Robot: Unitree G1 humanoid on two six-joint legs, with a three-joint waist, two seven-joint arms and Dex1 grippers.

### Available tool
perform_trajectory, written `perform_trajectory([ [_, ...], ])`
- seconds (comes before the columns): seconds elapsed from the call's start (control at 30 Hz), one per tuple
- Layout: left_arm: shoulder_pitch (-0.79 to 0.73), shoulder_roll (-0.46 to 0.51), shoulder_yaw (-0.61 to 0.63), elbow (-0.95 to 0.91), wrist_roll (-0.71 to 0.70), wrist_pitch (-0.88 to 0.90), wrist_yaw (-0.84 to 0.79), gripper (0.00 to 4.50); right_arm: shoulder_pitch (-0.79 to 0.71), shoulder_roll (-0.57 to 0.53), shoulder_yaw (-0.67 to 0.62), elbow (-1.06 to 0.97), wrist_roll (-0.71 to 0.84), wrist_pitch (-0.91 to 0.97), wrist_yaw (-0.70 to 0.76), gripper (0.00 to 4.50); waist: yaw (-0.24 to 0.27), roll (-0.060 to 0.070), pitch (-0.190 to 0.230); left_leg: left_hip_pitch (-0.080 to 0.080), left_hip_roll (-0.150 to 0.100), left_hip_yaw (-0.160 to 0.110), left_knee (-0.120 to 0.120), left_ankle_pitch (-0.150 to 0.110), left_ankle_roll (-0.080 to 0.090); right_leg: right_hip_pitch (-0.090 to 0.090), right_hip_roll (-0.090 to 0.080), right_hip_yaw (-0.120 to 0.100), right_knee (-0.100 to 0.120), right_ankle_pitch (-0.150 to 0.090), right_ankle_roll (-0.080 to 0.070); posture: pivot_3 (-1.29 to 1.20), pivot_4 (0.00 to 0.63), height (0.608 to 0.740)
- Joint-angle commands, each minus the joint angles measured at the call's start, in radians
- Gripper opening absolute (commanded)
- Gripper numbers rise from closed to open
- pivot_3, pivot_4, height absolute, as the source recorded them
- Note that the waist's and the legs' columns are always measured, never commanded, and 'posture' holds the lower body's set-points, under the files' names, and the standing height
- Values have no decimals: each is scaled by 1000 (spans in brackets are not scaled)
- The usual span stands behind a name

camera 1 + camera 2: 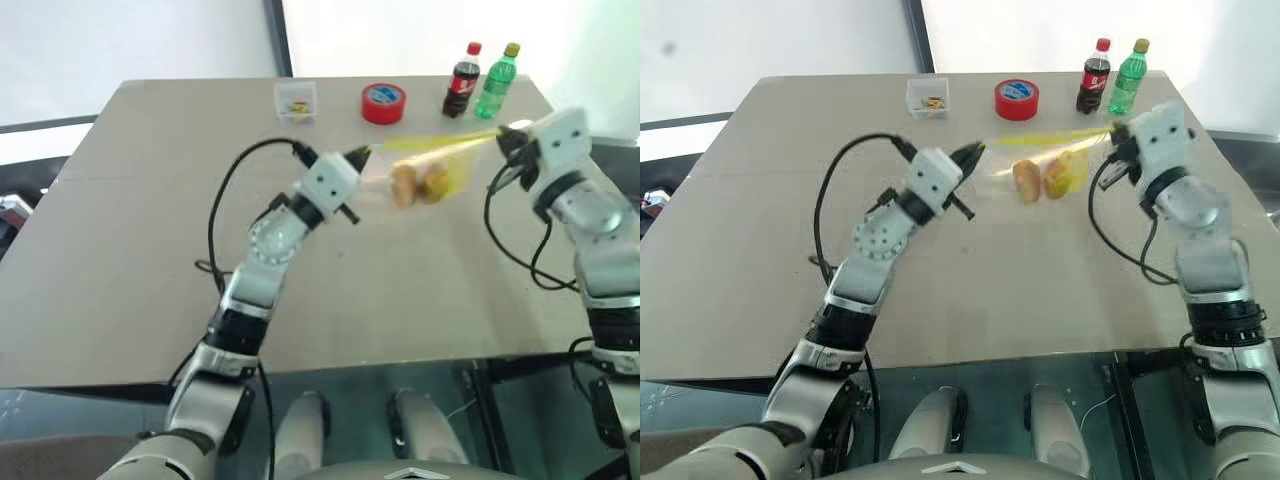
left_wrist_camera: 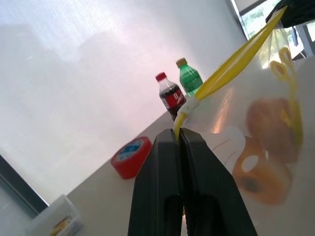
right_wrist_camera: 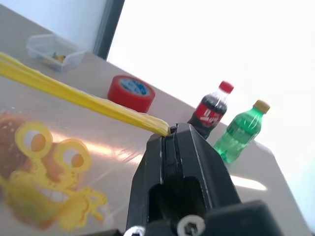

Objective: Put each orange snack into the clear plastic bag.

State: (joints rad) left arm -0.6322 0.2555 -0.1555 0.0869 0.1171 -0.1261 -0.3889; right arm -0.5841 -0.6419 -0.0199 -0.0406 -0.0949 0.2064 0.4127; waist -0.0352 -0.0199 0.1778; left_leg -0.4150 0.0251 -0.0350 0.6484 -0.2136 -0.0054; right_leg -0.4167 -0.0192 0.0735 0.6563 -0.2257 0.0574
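Two tools suspend the clear plastic bag (image 1: pixel 430 165) above the desk (image 1: pixel 120 250), its yellow strip running lengthwise from one to the other. Left tool (image 1: pixel 360 153) is clamped on one strip end, right tool (image 1: pixel 503 135) on the other. Both orange snacks (image 1: pixel 1027 180) hang inside the bag, midway between the tools.

Bright backlight — blown-out, slightly blurred
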Motion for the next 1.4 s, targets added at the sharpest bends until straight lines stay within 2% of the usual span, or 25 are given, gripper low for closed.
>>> perform_trajectory([
  [0.03, 17, -4, -8, -16, -5, 8, -11, 0, 44, -59, -1, -49, -14, -2, 67, 35, 2, 0, 0, -1, 0, 0, 0, 0, 0, 0, 0, 0, -1, 0, 0, 0, 150, 740],
  [0.07, 25, -3, -18, -19, -3, 5, -17, 0, 70, -92, 14, -57, -27, -8, 102, 593, 2, 0, 0, -1, 0, 0, -1, 0, 0, 0, 0, 0, -1, 0, 0, 0, 150, 740],
  [0.1, 33, 1, -32, -22, 8, -7, -25, 0, 103, -126, 22, -70, -34, -7, 140, 845, 4, 0, 0, -1, 0, 0, -1, 0, 0, 0, 0, 0, -1, 0, 0, 0, 150, 740],
  [0.17, 44, 7, -53, -29, 24, -21, -38, 0, 155, -172, 7, -91, -35, -7, 172, 1808, 6, 0, 0, -1, -1, 0, -1, 0, 0, -1, -1, 0, -2, 0, 0, 0, 150, 740],
  [0.3, 48, 14, -54, -41, 31, -14, -40, 0, 247, -271, -77, -148, -8, -6, 238, 1808, 6, 0, 0, -1, -1, 0, 0, 0, 0, 0, -1, 0, -1, -1, 1, 0, 150, 740],
  [0.4, 47, 33, -61, -49, 44, -25, -52, 0, 221, -290, -126, -301, 143, 131, 334, 1808, -2, 0, 0, 0, -1, 0, 0, 0, 0, 0, -1, 0, 1, -3, 4, 0, 150, 740],
  [0.53, 51, 38, -68, -57, 46, -32, -64, 0, 108, -264, 5, -393, 116, 146, 362, 1808, -12, 0, 0, 3, 0, 0, 1, 0, 0, 0, 1, 1, 4, -3, 4, 0, 150, 740],
  [0.67, 49, 39, -73, -25, 45, -52, -77, 0, 15, -189, 184, -275, -41, 12, 319, 1808, -3, 0, 0, 3, 1, -1, 2, 0, 0, 0, 2, 0, 4, -3, 4, 0, 150, 740],
  [0.77, 46, 40, -71, -17, 33, -64, -87, 0, -49, -147, 243, -179, -111, -92, 295, 1808, 2, 0, 0, 0, 0, 0, 3, 0, 0, 0, 0, 0, 2, -3, 4, 0, 150, 740],
  [1.0, 46, 50, -62, -8, 14, -61, -113, 0, -138, -79, 313, -66, -183, -256, 315, 1808, 2, 0, 0, -1, -2, 0, 0, 0, 0, -1, -2, 0, 0, -1, 0, 0, 150, 740],
  [1.4, 36, 63, -57, 19, 0, -79, -126, 0, -182, -9, 332, 8, -254, -356, 309, 1808, 0, 0, 0, 0, -2, 0, 1, 0, 0, -1, -2, 0, 3, 0, 0, 0, 150, 740],
])
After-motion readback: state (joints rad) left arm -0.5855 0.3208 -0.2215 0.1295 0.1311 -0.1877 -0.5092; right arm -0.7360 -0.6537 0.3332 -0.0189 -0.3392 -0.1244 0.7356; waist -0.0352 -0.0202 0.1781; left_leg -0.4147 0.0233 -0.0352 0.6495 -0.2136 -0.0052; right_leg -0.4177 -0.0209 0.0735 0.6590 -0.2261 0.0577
